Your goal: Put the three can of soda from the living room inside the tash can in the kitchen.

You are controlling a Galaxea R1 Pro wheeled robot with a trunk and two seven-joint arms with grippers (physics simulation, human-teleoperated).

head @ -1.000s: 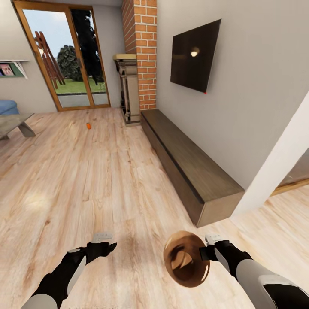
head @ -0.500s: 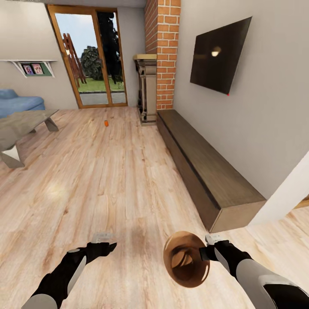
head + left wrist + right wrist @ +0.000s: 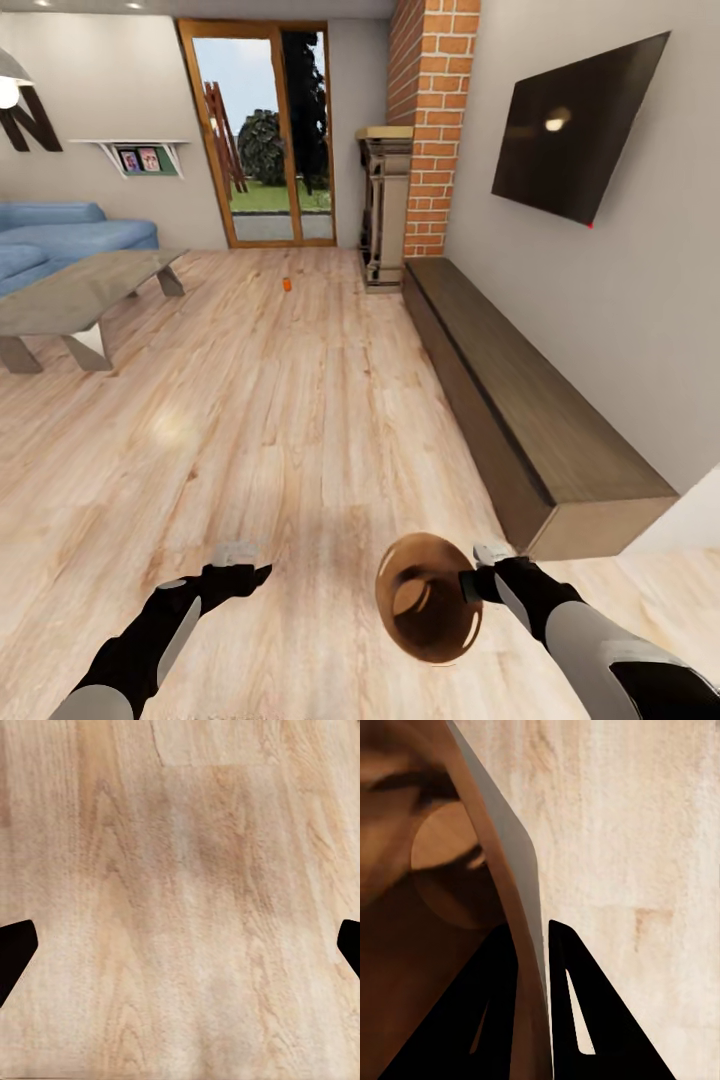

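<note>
I am in the living room, looking across its wood floor. One orange-red soda can (image 3: 287, 284) lies far off on the floor near the glass door; the other two cans are out of view. My right gripper (image 3: 468, 583) is shut on the rim of the trash can (image 3: 425, 597), whose glossy orange-brown inside faces me. In the right wrist view the two dark fingers (image 3: 577, 1012) pinch the thin wall of the trash can (image 3: 442, 892). My left gripper (image 3: 245, 570) hangs open over bare floor, its fingertips (image 3: 15, 949) far apart with nothing between them.
A long low dark wood bench (image 3: 520, 400) runs along the right wall under the black TV (image 3: 585, 125). The brick chimney (image 3: 435, 120) with its fireplace (image 3: 383, 200) stands beyond. The glass coffee table (image 3: 75, 295) and blue sofa (image 3: 70, 230) are at the left.
The whole view has swung left, so more of the sofa, coffee table and shelf has come into view. Both arms and the held trash can keep their place relative to me.
</note>
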